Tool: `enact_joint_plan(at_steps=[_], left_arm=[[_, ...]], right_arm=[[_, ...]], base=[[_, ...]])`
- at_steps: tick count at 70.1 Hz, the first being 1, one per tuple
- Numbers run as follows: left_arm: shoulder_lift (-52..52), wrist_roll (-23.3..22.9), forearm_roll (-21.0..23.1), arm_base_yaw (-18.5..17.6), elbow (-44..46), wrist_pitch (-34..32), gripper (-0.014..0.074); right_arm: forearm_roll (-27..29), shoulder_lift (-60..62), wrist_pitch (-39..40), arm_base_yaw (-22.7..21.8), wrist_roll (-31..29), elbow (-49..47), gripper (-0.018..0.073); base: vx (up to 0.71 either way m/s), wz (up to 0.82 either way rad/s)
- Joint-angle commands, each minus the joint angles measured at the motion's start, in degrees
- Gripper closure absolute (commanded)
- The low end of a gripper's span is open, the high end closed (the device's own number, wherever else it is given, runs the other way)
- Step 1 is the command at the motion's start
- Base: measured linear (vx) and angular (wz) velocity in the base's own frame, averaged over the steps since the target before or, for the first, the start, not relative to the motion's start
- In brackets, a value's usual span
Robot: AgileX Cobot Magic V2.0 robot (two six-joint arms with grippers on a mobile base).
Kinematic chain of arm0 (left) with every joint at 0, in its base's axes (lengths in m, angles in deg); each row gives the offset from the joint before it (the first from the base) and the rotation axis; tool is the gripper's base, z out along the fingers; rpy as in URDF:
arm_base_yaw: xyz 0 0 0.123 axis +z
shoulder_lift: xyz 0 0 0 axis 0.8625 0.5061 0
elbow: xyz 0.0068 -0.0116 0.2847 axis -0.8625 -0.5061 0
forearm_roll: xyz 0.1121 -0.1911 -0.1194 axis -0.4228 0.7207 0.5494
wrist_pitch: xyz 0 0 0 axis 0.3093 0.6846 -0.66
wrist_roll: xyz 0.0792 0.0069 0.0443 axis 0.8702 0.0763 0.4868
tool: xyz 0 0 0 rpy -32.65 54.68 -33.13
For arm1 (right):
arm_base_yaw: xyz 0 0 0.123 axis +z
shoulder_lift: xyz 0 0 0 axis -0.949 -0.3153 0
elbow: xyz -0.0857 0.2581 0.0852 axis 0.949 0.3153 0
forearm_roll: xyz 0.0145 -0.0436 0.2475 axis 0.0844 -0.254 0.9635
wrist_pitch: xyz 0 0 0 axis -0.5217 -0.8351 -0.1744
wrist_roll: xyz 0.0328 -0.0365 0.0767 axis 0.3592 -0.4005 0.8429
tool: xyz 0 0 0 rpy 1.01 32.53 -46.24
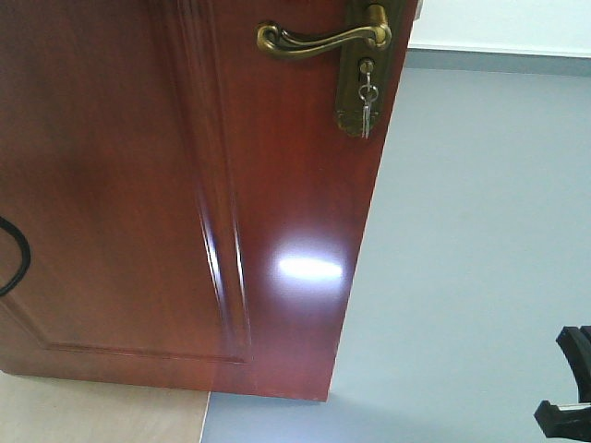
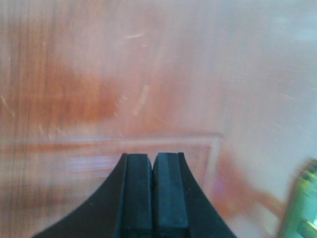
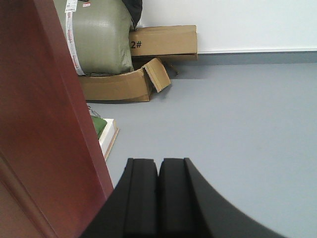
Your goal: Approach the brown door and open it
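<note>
The brown door fills the front view from nine o'clock across past the centre, its glossy panelled face tilted so that its free edge runs from one o'clock down to six o'clock. The brass lever handle sits at twelve o'clock, its curled tip pointing toward nine o'clock, fixed to a brass backplate. A small bunch of silver keys hangs from the lock just below the lever. Beyond the door's edge, grey floor spreads from two o'clock to five o'clock, with a white wall and grey skirting at one o'clock. A strip of pale tan floor shows at seven o'clock under the door's bottom edge. A black cable loop curves in at nine o'clock.

The left pincer points straight at the door's face, very near it; the wood is blurred in the left wrist view. Its two black pads are pressed together, holding nothing. A blurred green and brass shape at five o'clock cannot be made out.

The right pincer points level past the door's edge, which stands at nine o'clock in its view, toward the open grey floor. Its pads are likewise pressed together with nothing between them. At eleven o'clock lie cardboard boxes and a green sack against the wall. A black part of the right arm shows at four o'clock in the front view.
</note>
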Motion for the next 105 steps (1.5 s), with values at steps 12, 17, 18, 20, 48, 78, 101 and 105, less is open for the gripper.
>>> enact_joint_plan(at_steps=[12,17,18,20,48,78,101,105], left_arm=[[-1.1,-0.2,6.8,-0.2,1.7,0.9,0.058],[-1.1,-0.2,6.8,-0.2,1.7,0.9,0.058],[-1.1,-0.2,6.8,-0.2,1.7,0.9,0.058],[-1.1,-0.2,6.8,-0.2,1.7,0.9,0.058],[-1.1,-0.2,6.8,-0.2,1.7,0.9,0.058],[-1.0,-5.1,-2.7,-0.2,1.9,-1.0,0.058],[-1.1,-51.6,-50.2,-0.2,10.0,-10.6,0.058],[-1.1,-59.0,-58.2,-0.2,11.4,-11.1,0.058]], right_arm=[[-0.3,0.9,4.6,-0.1,-0.6,0.1,0.0559],[-0.3,0.9,4.6,-0.1,-0.6,0.1,0.0559],[-0.3,0.9,4.6,-0.1,-0.6,0.1,0.0559],[-0.3,0.9,4.6,-0.1,-0.6,0.1,0.0559],[-0.3,0.9,4.6,-0.1,-0.6,0.1,0.0559],[-0.3,0.9,4.6,-0.1,-0.6,0.1,0.0559],[-0.3,0.9,4.6,-0.1,-0.6,0.1,0.0559],[-0.3,0.9,4.6,-0.1,-0.6,0.1,0.0559]], base=[[0.0,-0.01],[0.0,0.0],[0.0,0.0],[0.0,0.0],[0.0,0.0],[0.0,0.0],[0.0,0.0],[0.0,0.0]])
